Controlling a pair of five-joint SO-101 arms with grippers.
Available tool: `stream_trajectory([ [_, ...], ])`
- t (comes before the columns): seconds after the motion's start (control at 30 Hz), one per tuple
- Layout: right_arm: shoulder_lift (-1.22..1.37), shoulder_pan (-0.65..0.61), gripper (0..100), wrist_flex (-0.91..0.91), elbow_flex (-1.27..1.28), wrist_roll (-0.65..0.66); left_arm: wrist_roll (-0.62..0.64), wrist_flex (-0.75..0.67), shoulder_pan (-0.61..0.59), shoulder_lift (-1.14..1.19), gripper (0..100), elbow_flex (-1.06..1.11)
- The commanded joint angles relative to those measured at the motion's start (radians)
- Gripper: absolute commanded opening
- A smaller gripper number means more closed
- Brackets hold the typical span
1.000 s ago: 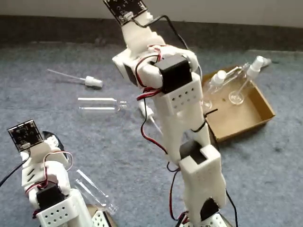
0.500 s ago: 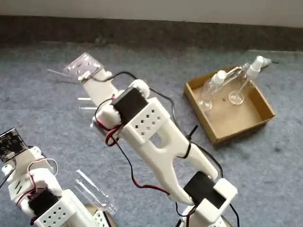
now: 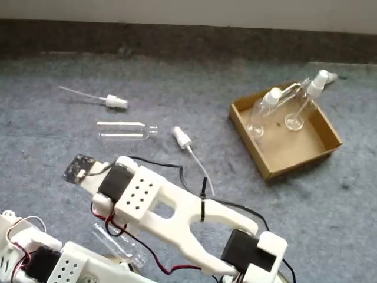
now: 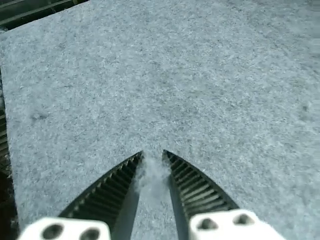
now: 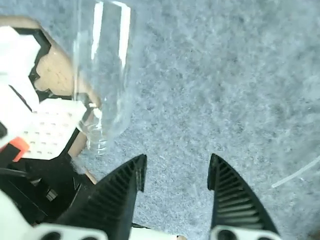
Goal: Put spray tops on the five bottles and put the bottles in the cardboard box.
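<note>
Three clear bottles with white spray tops (image 3: 268,106) lean in the cardboard box (image 3: 306,154) at the right. One uncapped bottle (image 3: 125,130) lies mid-carpet, flanked by a loose spray top (image 3: 115,102) and another spray top (image 3: 182,138) with a long tube. A second bare bottle (image 3: 118,239) (image 5: 100,70) lies at the near left, partly under the right arm (image 3: 141,197). My right gripper (image 5: 177,159) hangs open over bare carpet just beside this bottle's neck. My left gripper (image 4: 152,154) points at bare carpet, holding nothing, with a narrow gap between its fingers.
The left arm's base (image 5: 35,135) and a wooden plate sit right beside the near bottle. The left arm (image 3: 35,259) fills the near-left corner. The carpet ends at a dark strip (image 3: 188,35) at the back. A thin white tube (image 5: 297,174) lies beside the right gripper.
The right arm has swung from upright near the box, left and down to the near-left bottle. The left arm has moved toward the near-left corner.
</note>
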Motion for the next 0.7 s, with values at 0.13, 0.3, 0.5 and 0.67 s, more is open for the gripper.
stream_trajectory([
  [0.13, -0.054, -0.09, 17.3, -0.025, 0.028, -0.009, -0.083, -0.066, -0.031, -0.01, 0, -0.033],
  [0.3, -0.058, -0.12, 17.8, -0.042, 0.028, -0.003, -0.169, -0.066, -0.039, -0.01, 0, -0.033],
  [0.5, -0.062, -0.179, 22.4, -0.079, 0.028, 0.0, -0.183, -0.06, -0.033, -0.01, 0, -0.03],
  [0.67, -0.054, -0.231, 26.1, -0.07, 0.033, -0.008, -0.183, -0.06, -0.031, -0.01, 0, -0.03],
])
